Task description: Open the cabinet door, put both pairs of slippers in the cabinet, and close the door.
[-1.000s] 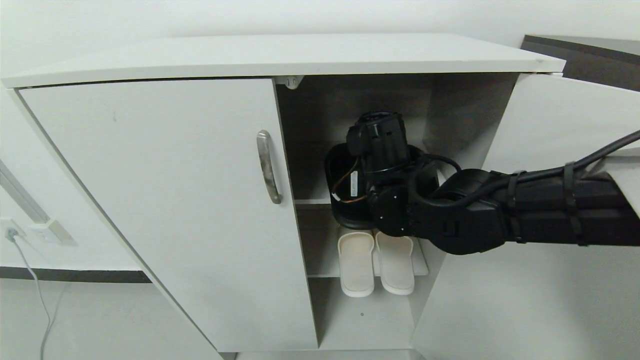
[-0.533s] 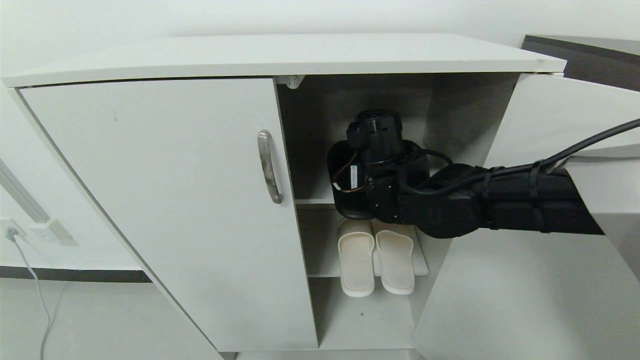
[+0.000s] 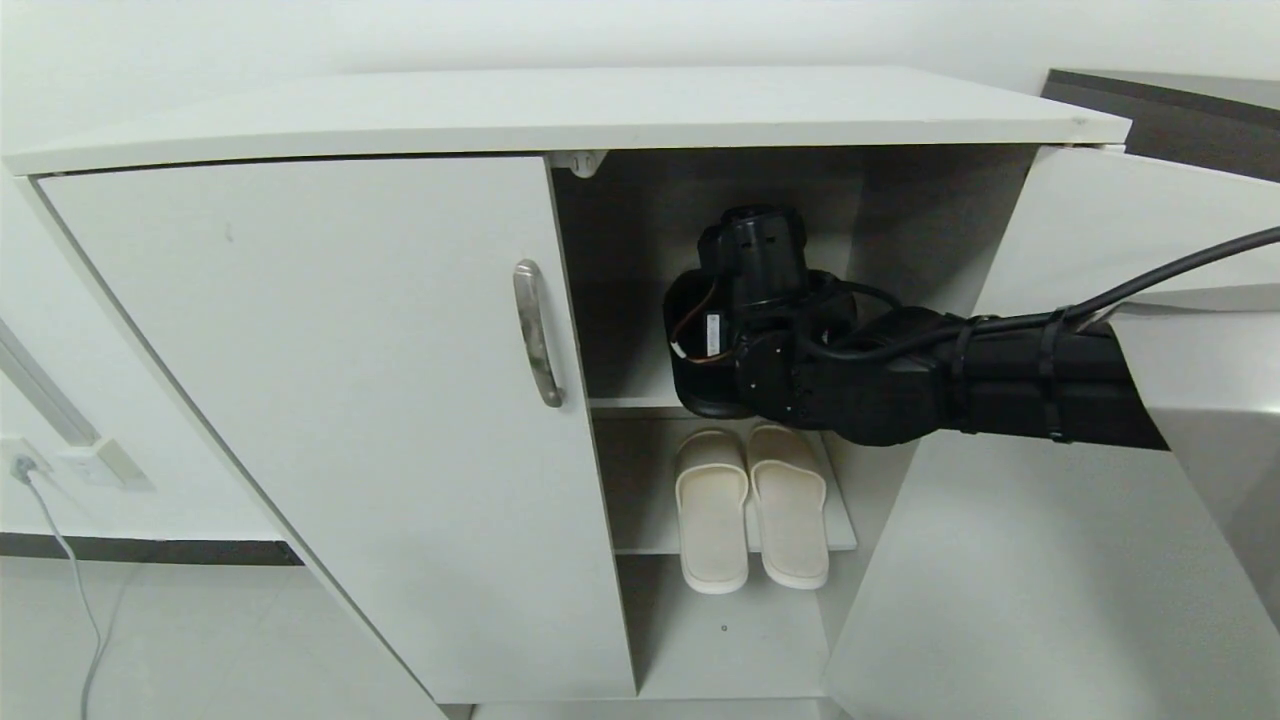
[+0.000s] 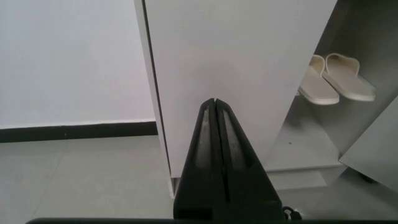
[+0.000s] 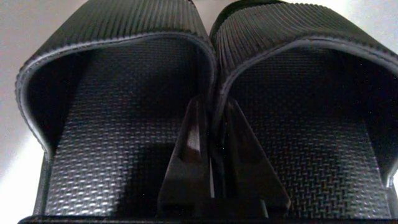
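Deeper goes the right arm (image 3: 980, 385) into the cabinet (image 3: 560, 110). Over the last second its wrist has pushed in, carrying the black slippers (image 3: 690, 385) farther back along the upper shelf (image 3: 625, 403). That has uncovered the toes of the white slippers (image 3: 712, 510) below. The white pair itself hasn't budged: side by side on the middle shelf, heels hanging over its front edge.

Now the pose. The right arm comes in across the open right door (image 3: 1040, 560), forearm close to level, wrist inside the upper compartment. On the wrist camera the right gripper (image 5: 214, 124) has its fingers squeezed together on the two inner strap edges of the black slippers (image 5: 118, 118), pinching the pair as one, soles flat beneath it.

The left gripper (image 4: 214, 102) is low in front of the closed left door (image 3: 330, 400), near the floor. Its fingers are pressed tight against each other with nothing between them. That door's handle (image 3: 537, 333) is untouched.
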`<state>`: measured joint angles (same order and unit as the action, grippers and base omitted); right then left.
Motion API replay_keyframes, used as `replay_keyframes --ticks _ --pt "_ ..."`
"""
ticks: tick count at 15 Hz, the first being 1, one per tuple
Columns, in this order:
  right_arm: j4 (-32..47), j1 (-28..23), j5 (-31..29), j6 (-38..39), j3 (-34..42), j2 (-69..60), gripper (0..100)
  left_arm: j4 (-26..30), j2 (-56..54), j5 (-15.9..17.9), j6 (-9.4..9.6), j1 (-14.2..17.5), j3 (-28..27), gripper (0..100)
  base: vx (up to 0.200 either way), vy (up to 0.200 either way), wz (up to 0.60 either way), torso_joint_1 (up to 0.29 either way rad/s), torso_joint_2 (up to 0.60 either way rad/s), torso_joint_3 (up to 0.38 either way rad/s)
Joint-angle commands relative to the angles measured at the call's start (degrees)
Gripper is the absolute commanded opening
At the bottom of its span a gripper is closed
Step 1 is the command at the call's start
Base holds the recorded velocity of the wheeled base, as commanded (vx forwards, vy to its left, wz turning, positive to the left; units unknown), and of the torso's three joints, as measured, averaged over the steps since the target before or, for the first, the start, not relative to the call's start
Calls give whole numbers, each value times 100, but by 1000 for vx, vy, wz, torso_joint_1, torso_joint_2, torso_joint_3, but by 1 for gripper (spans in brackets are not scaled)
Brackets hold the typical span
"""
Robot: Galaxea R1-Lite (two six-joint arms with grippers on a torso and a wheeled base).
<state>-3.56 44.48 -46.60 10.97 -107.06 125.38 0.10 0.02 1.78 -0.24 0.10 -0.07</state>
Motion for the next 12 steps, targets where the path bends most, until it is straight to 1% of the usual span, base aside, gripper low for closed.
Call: replay_keyframes --ticks 1,8,9,12 --pt "-4 -1 2 10 -8 57 0 -1 -2 -2 -2 -1 -1 0 0 0 0 0 0 0" --pt "-4 -1 2 45 9 65 0 -1 -2 -2 -11 -1 -1 0 0 0 0 0 0 0" --pt "-4 -1 2 54 9 65 100 -1 -2 -2 -11 -1 -1 0 0 0 0 0 0 0" --pt "-13 -1 2 54 133 13 100 -1 6 -2 -11 -1 -1 0 0 0 0 0 0 0"
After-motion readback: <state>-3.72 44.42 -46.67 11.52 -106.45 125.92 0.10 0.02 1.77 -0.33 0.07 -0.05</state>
